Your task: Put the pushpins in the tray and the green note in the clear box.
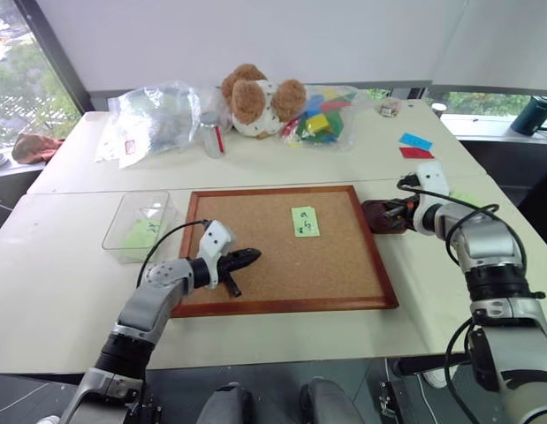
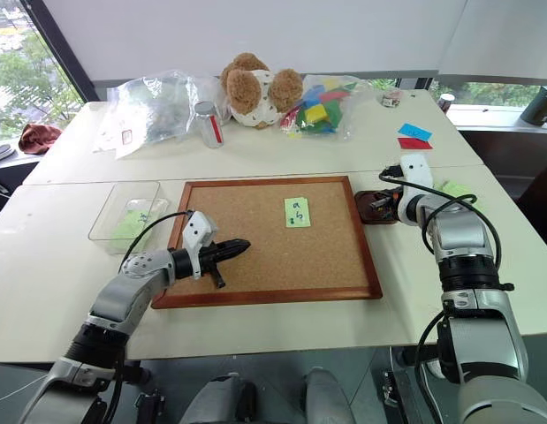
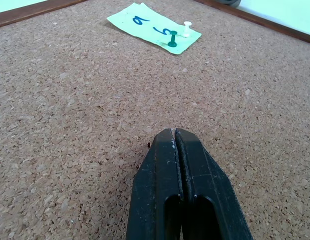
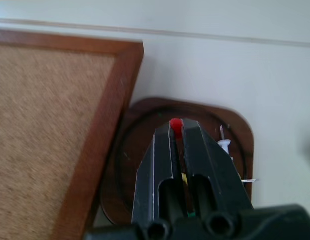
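Tables (image 1: 282,163) pushed together beneath windows (image 1: 17,71), cork board (image 1: 282,291) centred.

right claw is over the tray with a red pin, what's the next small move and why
Probably open the right claw a bit wider so the red pushpin between its fingers drops. It hangs right above the tray, where a white pushpin already lies, so no further travel looks needed.

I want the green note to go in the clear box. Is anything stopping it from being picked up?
Yes. Two pushpins, a green pushpin and a white pushpin, stand stuck in the green note, fixing it to the cork board. Nothing lies on the cork between the shut left claw and the note. The clear box is open-topped.
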You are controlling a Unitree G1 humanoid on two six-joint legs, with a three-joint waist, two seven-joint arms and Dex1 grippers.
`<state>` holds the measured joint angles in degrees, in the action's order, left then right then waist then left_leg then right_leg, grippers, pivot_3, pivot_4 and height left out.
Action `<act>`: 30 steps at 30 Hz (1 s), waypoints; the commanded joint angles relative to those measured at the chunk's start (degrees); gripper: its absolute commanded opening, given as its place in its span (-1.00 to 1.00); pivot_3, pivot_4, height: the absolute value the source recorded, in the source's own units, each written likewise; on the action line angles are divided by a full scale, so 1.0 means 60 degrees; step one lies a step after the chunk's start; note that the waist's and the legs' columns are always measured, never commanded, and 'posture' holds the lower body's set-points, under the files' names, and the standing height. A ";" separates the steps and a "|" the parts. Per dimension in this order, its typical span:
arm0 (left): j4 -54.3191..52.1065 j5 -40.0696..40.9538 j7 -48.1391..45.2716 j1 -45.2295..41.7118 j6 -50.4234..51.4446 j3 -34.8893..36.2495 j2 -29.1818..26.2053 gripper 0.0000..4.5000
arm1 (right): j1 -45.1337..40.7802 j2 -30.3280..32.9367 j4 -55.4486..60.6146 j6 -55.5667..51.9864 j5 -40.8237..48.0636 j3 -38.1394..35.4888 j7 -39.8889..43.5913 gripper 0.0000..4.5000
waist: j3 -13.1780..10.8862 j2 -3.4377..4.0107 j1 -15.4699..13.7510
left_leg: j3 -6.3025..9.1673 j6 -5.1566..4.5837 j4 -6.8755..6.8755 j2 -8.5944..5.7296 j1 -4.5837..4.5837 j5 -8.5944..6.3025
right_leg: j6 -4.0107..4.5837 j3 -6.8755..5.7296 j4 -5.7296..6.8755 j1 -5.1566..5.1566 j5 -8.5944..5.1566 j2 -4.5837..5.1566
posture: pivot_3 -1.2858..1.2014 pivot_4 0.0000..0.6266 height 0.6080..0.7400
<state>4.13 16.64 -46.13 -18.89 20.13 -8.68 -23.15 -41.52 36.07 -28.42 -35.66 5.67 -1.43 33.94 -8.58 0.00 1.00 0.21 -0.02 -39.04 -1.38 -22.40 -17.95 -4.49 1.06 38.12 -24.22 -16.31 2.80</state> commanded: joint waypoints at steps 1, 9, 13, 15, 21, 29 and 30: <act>0.0381 -0.0308 -0.0005 0.0350 0.0218 -0.0190 -0.0095 -1.00 | -0.0232 -0.0050 -0.0025 0.0245 -0.0112 0.0060 0.0053 -0.18 | 0.0000 0.0000 0.0002 | 0.0000 0.0000 0.0000 0.0000 0.0000 0.0000 | 0.0000 0.0000 0.0000 0.0000 0.0000 0.0000 | 0.03 -0.52 1.00; 0.0343 -0.0300 0.0011 0.0405 0.0208 -0.0126 -0.0139 -1.00 | -0.0360 0.0012 0.0251 0.0127 0.0040 -0.0163 0.0071 0.97 | 0.0001 0.0002 0.0014 | 0.0001 0.0001 0.0001 0.0003 0.0002 0.0000 | 0.0000 0.0000 0.0000 0.0000 0.0000 -0.0001 | 0.03 -0.52 1.00; 0.0340 -0.0292 0.0010 0.0399 0.0234 -0.0123 -0.0139 -1.00 | -0.0361 0.0127 0.1083 -0.0270 0.0297 -0.0215 0.0387 0.97 | 0.0001 0.0002 0.0012 | 0.0000 0.0000 0.0001 0.0003 0.0002 0.0000 | 0.0000 0.0001 0.0000 -0.0001 0.0000 -0.0001 | 0.03 -0.52 1.00; 0.0341 -0.0289 0.0011 0.0390 0.0245 -0.0125 -0.0135 -1.00 | -0.0316 0.0193 0.1717 -0.0566 0.0470 -0.0171 0.0663 0.97 | 0.0001 0.0003 0.0008 | 0.0001 0.0000 0.0003 0.0004 0.0002 0.0000 | 0.0000 0.0000 -0.0001 -0.0001 0.0000 -0.0001 | 0.03 -0.52 1.00; 0.0338 -0.0295 0.0003 0.0371 0.0269 -0.0149 -0.0133 -1.00 | -0.0043 0.0116 0.3819 -0.1487 0.1078 0.0198 0.1329 0.97 | 0.0002 0.0003 0.0002 | 0.0003 -0.0001 0.0003 0.0005 0.0002 -0.0001 | 0.0000 0.0000 -0.0002 -0.0001 0.0000 -0.0001 | 0.03 -0.52 1.00; 0.0289 -0.0281 0.0006 0.0407 0.0318 -0.0152 -0.0145 -1.00 | 0.0736 -0.0530 0.5491 -0.2195 0.1340 0.0918 0.1229 0.44 | 0.0002 0.0002 0.0000 | 0.0005 -0.0002 0.0005 0.0006 0.0001 -0.0001 | 0.0000 0.0000 -0.0003 -0.0002 0.0000 0.0000 | 0.03 -0.52 1.00; 0.0281 -0.0281 0.0012 0.0415 0.0323 -0.0153 -0.0144 -1.00 | 0.0802 -0.0610 0.5524 -0.2181 0.1293 0.1010 0.1156 0.18 | 0.0002 0.0002 -0.0001 | 0.0005 -0.0001 0.0005 0.0006 0.0001 -0.0001 | 0.0000 0.0000 -0.0003 -0.0002 0.0000 0.0001 | 0.03 -0.52 1.00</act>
<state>3.86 16.58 -46.05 -18.64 19.76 -8.48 -23.24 -36.28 32.52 2.16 -48.89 13.22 4.55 41.69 -8.57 0.02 0.99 0.24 -0.02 -39.01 -1.35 -22.40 -17.96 -4.49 1.06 38.10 -24.23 -16.31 2.81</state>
